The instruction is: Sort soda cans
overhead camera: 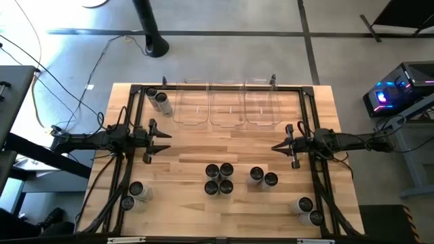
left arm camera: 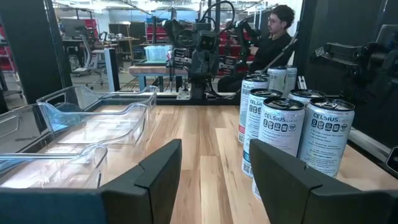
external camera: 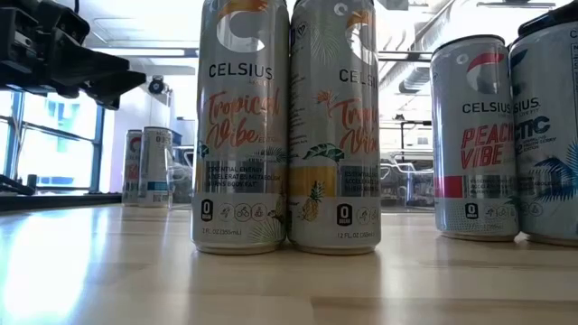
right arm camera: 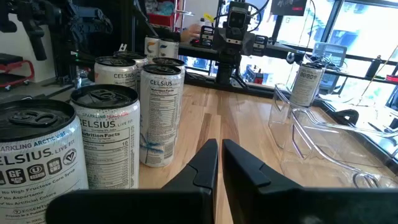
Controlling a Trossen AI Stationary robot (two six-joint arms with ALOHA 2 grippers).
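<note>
Soda cans stand upright on their bases in small groups on the wooden table: several in the middle (overhead camera: 218, 179), two beside them (overhead camera: 263, 177), two near the left front (overhead camera: 135, 193), two near the right front (overhead camera: 308, 210) and two at the far left corner (overhead camera: 157, 99). The low view shows the middle cans (external camera: 289, 126) close up. My left gripper (overhead camera: 166, 143) (left arm camera: 214, 149) hovers open at mid-left, pointing toward the table's right, with nothing between its fingers. My right gripper (overhead camera: 273, 146) (right arm camera: 221, 146) is shut and empty at mid-right, pointing left. All but the two far left cans (left arm camera: 292, 130) (right arm camera: 112, 137) stand nearer the front edge than both grippers.
Three clear plastic bins (overhead camera: 227, 105) sit side by side along the far edge, also seen as bins (left arm camera: 93, 124) and bins (right arm camera: 311, 137) in the wrist views. A black frame (overhead camera: 308, 122) borders the table. A person (left arm camera: 280, 31) sits in the room beyond.
</note>
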